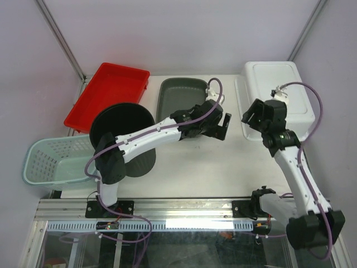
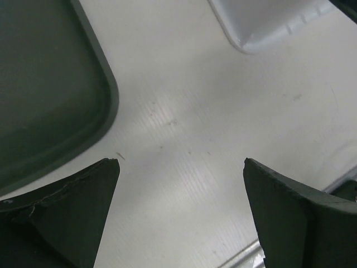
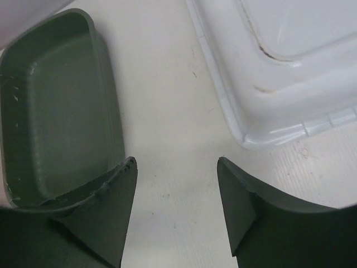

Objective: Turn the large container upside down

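The large white container (image 1: pixel 274 95) lies at the back right of the table, its flat base facing up and its rim flange on the table. It also shows in the right wrist view (image 3: pixel 290 61) and in the left wrist view (image 2: pixel 268 19). My left gripper (image 1: pixel 225 127) is open and empty over bare table, between the dark green tray and the white container; its jaws stand wide apart in the left wrist view (image 2: pixel 181 167). My right gripper (image 1: pixel 249 117) is open and empty, just off the white container's near left corner (image 3: pixel 177 162).
A dark green tray (image 1: pixel 179 97) lies open side up at the back centre. A red tray (image 1: pixel 109 95) sits at the back left. A black round bin (image 1: pixel 125 139) and a teal basket (image 1: pixel 53 161) stand by the left arm.
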Robot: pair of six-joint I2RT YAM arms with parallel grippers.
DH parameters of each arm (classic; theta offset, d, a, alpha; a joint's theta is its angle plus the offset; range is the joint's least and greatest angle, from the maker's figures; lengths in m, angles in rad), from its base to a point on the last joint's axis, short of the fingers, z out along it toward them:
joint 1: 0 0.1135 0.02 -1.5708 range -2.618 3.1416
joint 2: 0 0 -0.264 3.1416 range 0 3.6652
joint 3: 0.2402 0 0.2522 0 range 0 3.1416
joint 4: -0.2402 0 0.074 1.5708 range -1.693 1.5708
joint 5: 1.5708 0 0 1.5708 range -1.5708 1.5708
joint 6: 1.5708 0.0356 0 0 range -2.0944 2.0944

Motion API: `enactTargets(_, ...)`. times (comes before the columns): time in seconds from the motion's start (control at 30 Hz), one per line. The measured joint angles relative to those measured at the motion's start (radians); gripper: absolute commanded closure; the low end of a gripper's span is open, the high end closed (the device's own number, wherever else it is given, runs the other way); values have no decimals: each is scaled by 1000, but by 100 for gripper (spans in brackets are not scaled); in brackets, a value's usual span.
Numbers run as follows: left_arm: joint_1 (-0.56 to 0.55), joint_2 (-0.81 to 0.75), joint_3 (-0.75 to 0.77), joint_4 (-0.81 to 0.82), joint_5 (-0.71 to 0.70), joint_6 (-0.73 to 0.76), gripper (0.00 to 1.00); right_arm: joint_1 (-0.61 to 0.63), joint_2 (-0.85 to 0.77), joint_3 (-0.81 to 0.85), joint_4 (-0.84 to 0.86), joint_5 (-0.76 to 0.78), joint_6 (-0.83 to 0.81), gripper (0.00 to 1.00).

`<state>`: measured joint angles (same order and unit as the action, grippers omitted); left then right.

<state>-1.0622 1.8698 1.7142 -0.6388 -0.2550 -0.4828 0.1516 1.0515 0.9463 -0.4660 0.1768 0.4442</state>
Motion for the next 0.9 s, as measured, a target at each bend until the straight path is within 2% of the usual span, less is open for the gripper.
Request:
enactTargets(0.13, 71, 113, 94, -24, -10, 2, 1, -1, -221, -82, -97, 36, 8, 31)
enactTargets(0.27, 122, 237, 188, -49, -60, 8, 7, -2, -379, -119, -226, 74, 26, 29)
enactTargets(0.47, 152, 343, 237, -80, -98, 27, 31, -2, -510, -109, -367, 84, 75, 29)
enactTargets(0.63, 152, 344, 296, -90, -104, 37, 44, -2, -546, -51, -422, 78, 103, 29)
enactTargets(0.7, 151, 345, 309, -77, -104, 39, 41, -2, -555, -36, -431, 80, 108, 28)
enactTargets(0.77, 144, 346, 311, -74, -108, 41, 31, -2, -562, -29, -439, 80, 110, 29)
enactTargets(0.9, 120, 346, 311, -76, -149, 56, 20, -2, -574, -28, -457, 76, 113, 28)
